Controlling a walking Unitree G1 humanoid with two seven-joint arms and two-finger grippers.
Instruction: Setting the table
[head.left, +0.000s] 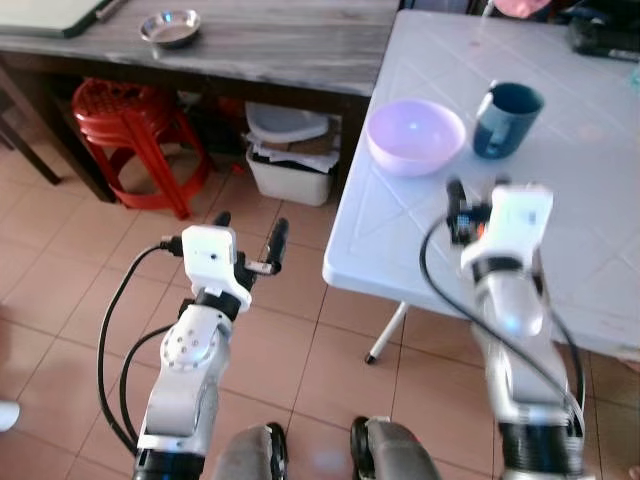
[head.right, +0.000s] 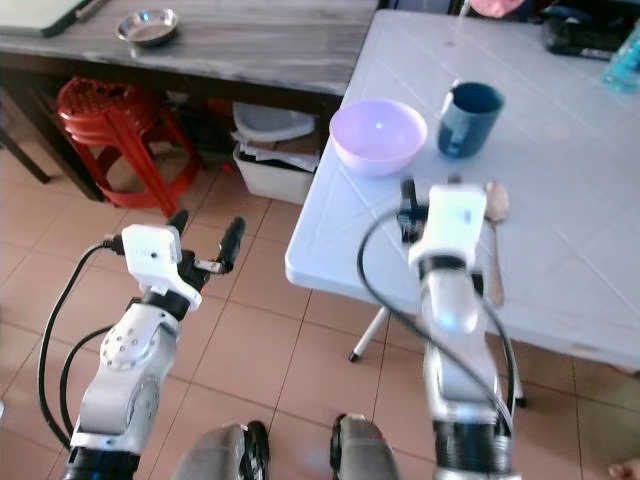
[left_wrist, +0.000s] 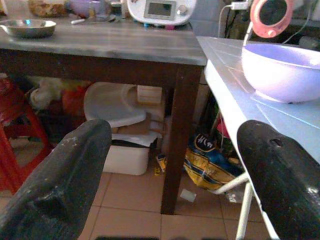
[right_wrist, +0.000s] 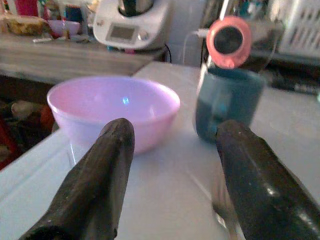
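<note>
The white bench (head.right: 560, 150) carries the place setting. Landmark: the bowl (head.right: 378, 135), standing near the bench's front corner. The mug (head.right: 469, 118) stands just beside the bowl, on the side away from the corner, handle toward the bowl. A spoon (head.right: 496, 240) lies in front of the mug, bowl end nearest it.

The right claw (right_wrist: 170, 165) hangs above the bench just in front of the bowl and mug, fingers spread, holding nothing. The left claw (left_wrist: 175, 165) is off the bench, over the tiled floor beside the bowl's corner, also spread and empty.

Handling: the bowl looks like light, rigid plastic with a smooth, possibly slippery wall; pinch it across the rim. The mug appears heavier and breakable, though the wrist view is blurred; grip across the body or by the handle. The spoon is thin and flat; take it mid-handle.
</note>
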